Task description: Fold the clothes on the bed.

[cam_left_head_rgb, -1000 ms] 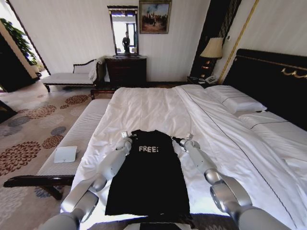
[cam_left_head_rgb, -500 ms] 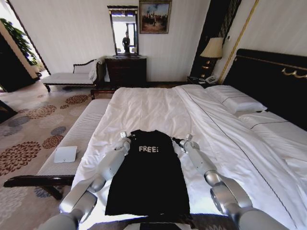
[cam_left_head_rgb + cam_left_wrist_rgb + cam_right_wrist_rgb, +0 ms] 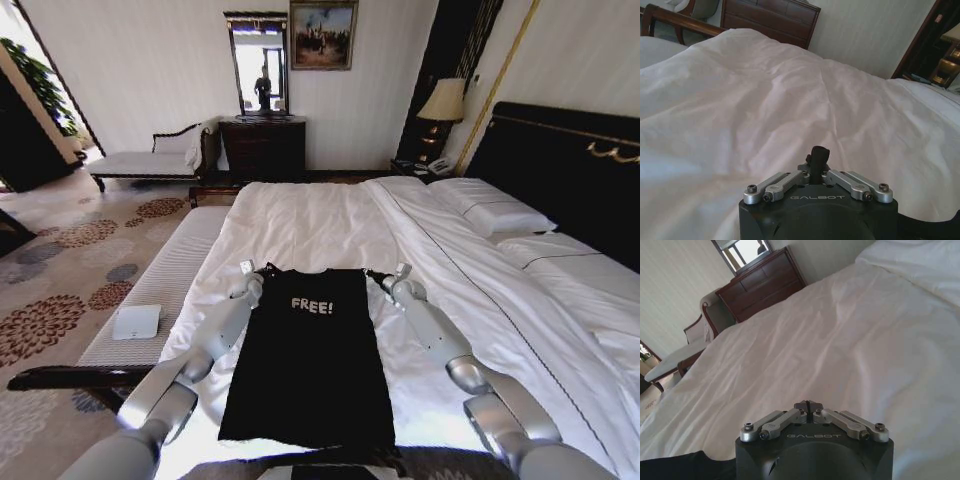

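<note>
T-shirt (image 3: 310,355) is held up off the bed (image 3: 320,225) at the shoulders. Left gripper (image 3: 250,272) and right gripper (image 3: 396,275) each clench 1 shoulder, likely stretching it smooth for folding.

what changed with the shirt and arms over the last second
Both grippers, left gripper and right gripper, moved up off the bed and slightly apart, jaws shut on the shirt's shoulders. They drew the black shirt with them, so its top edge and the FREE! lettering now lie farther up and the cloth is lifted at the shoulders. The bed, pillows and bench stayed put.
</note>
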Tool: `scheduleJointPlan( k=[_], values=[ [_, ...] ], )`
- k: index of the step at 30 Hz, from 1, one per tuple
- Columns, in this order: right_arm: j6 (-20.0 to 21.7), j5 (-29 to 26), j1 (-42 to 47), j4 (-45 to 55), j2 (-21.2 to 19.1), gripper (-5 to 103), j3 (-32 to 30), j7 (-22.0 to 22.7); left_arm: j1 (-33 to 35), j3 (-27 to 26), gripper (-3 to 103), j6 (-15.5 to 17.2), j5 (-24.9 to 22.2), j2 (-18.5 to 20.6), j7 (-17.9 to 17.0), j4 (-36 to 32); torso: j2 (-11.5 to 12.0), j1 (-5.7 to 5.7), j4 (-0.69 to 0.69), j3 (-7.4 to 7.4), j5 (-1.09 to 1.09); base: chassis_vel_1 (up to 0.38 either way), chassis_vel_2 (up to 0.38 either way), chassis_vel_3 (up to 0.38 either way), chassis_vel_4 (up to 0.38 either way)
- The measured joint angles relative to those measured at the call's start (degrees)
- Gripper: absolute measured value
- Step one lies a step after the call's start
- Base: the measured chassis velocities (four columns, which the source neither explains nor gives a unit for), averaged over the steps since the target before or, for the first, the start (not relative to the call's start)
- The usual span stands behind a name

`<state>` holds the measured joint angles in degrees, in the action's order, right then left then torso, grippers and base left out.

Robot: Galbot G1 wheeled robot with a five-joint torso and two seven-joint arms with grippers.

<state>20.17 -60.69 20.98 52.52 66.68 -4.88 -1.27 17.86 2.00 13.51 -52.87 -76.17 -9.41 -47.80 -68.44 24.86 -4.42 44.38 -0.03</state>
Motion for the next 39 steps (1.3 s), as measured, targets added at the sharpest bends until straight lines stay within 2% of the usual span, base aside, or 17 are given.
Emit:
scheduleJointPlan(
  k=[4,7,9,12,18,27,30,39],
  values=[
    [-0.74,-0.23,-4.56,-3.06,1.33,1,1.78,0.86,-3.45,0.44,3,0.00,-0.18,-1.02,0.87,2.88,0.00,0.00,0.02,0.00,-0.01,0.000,0.000,0.000,0.000],
    [-1.75,0.02,-8.39,-7.51,2.66,1,2.78,1.11,-7.57,0.72,3,-0.09,-0.04,-2.71,2.16,7.66,0.00,0.01,0.04,0.00,-0.02,0.000,0.000,0.000,0.000],
    [-1.96,0.10,-9.14,-8.58,2.84,1,3.09,1.12,-8.94,0.76,3,-0.09,0.15,-3.38,2.82,9.46,0.00,0.01,0.03,0.00,0.00,0.000,0.000,0.000,0.000],
    [-2.68,0.82,-10.74,-11.12,3.75,1,3.53,1.02,-13.15,0.71,3,-0.08,1.88,-5.73,4.39,15.91,0.00,0.01,-0.03,0.00,-0.01,0.000,0.000,0.000,0.000],
    [-4.26,1.83,-11.32,-12.41,5.13,1,3.37,1.19,-14.49,0.19,3,-0.08,3.11,-6.18,4.51,16.79,0.00,0.01,0.04,0.01,-0.01,0.000,0.000,0.000,0.000],
    [-6.51,4.03,-6.30,-7.88,4.54,1,3.06,2.66,-8.13,-1.57,3,-1.01,5.72,-5.73,3.74,12.36,0.00,0.00,0.00,-0.01,0.00,0.000,0.000,0.000,0.000],
    [-7.68,5.55,-0.58,-2.13,3.38,1,1.68,2.73,-4.71,-1.81,3,-2.05,7.58,-4.58,4.22,8.58,-0.01,0.00,0.04,-0.01,-0.02,0.000,0.000,0.000,0.000],
    [-9.54,11.69,11.48,10.33,1.20,1,-1.67,3.73,3.09,-2.68,3,-4.14,7.76,-1.43,3.50,-2.07,-0.01,-0.01,0.00,-0.01,0.00,0.000,0.000,0.000,0.000]
  ],
)
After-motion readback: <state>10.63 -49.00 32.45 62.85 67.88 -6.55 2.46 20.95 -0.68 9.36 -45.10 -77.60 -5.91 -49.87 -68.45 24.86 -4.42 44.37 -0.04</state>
